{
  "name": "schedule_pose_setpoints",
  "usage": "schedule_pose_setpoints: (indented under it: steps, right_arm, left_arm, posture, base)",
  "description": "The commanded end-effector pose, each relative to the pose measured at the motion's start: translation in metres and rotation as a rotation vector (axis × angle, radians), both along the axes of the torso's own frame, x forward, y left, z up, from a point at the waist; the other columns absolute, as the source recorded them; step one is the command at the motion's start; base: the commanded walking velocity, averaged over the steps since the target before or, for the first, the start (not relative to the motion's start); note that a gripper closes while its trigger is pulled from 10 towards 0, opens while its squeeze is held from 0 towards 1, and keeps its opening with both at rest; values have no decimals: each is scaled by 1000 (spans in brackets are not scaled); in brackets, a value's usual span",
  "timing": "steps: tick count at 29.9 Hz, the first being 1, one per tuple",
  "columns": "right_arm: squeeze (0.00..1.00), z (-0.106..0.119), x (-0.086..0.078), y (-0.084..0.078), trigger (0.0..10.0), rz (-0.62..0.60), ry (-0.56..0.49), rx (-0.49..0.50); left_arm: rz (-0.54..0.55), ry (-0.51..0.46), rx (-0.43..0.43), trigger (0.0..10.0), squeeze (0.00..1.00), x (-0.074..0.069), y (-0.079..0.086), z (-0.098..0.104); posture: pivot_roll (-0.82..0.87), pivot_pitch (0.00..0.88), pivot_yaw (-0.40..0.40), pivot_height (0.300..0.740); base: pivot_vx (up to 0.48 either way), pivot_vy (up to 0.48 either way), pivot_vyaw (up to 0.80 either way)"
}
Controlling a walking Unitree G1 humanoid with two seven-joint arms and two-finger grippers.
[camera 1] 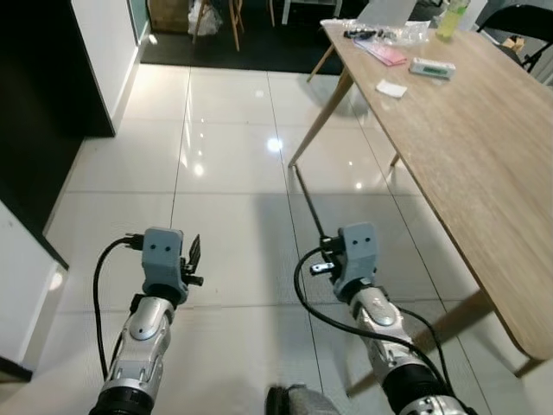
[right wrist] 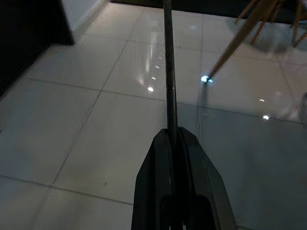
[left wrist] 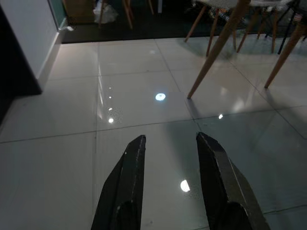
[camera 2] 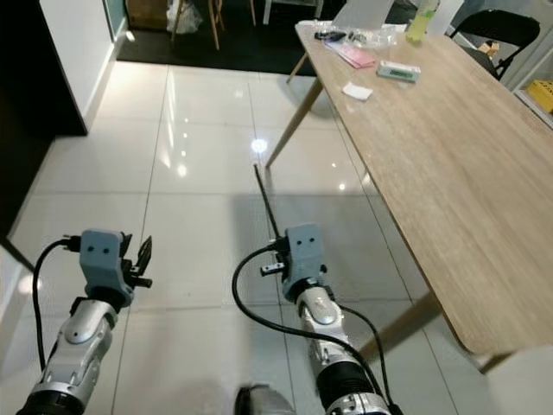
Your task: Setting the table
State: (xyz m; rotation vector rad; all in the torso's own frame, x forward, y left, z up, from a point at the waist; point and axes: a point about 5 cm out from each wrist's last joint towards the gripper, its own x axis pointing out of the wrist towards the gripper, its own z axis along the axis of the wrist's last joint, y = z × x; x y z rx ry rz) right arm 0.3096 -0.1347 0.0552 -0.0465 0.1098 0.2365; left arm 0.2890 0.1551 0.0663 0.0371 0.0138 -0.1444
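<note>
Wooden table (camera 1: 484, 147) stood on white tiled floor (camera 1: 225, 173), to the robot's right. Small items lay at the table's far end: pink packet (camera 1: 386, 54), green box (camera 1: 431, 68), white card (camera 1: 391, 88). Right gripper (right wrist: 173, 136), beside the table's near edge, was clamped on a thin dark chopstick (right wrist: 169, 72) pointing forward over the floor. Left gripper (left wrist: 169, 143), further from the table, had fingers parted, empty.

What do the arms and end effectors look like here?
Both arms are silver, jointed cylinders ending in grey-blue boxy wrist housings, each with a black cable looping out. The left end effector and right end effector have two long, tapered black fingers.
</note>
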Motion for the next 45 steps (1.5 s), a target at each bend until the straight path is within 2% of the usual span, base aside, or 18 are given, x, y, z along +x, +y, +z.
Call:
schedule_pose_setpoints:
  steps: [1, 7, 11, 16, 19, 20, 27, 32, 45]
  right_arm:
    - [0, 1, 0, -3, 10000, -13, -2, 9]
    - [0, 4, 2, -2, 10000, -13, -12, 12]
    - [0, 14, 7, -1, 10000, -29, -39, 54]
    - [0, 37, 18, 2, 10000, -28, -113, 84]
    - [0, 43, 21, 2, 10000, -29, -131, 90]
    - [0, 58, 30, -1, 10000, -42, -167, 97]
    - [0, 84, 41, -14, 10000, -95, -230, 114]
    - [0, 92, 44, -21, 10000, -117, -248, 120]
    - [0, 96, 43, -29, 10000, -155, -247, 150]
  left_arm:
    - [-8, 26, 2, 10000, 0, -3, -2, -6]
    - [-8, 23, -1, 10000, 0, -3, -3, -5]
    - [-7, 22, 0, 10000, 0, -3, -3, -4]
    - [-9, 6, 1, 10000, 0, -1, -3, 1]
    - [-10, 0, 0, 10000, 0, 0, -3, 3]
    - [-12, -24, -7, 10000, 0, 5, -5, 10]
    - [-22, -63, -5, 10000, 0, 13, -10, 23]
    - [-27, -72, -2, 10000, 0, 14, -10, 26]
    - [-36, -65, 5, 10000, 0, 15, -11, 27]
  posture:
    - [50, 45, -54, 740]
    - [52, 43, -56, 740]
    - [52, 40, -56, 740]
    - [53, 38, -56, 740]
    - [53, 37, -57, 740]
    - [53, 33, -59, 740]
    - [54, 23, -58, 740]
    - [54, 14, -55, 740]
    - [54, 22, -51, 740]
  base:
    - [337, 0, 0]
    - [339, 0, 0]
    - [337, 0, 0]
    - [337, 0, 0]
    - [336, 0, 0]
    - [337, 0, 0]
    - [338, 0, 0]
    - [337, 0, -606]
    - [337, 0, -800]
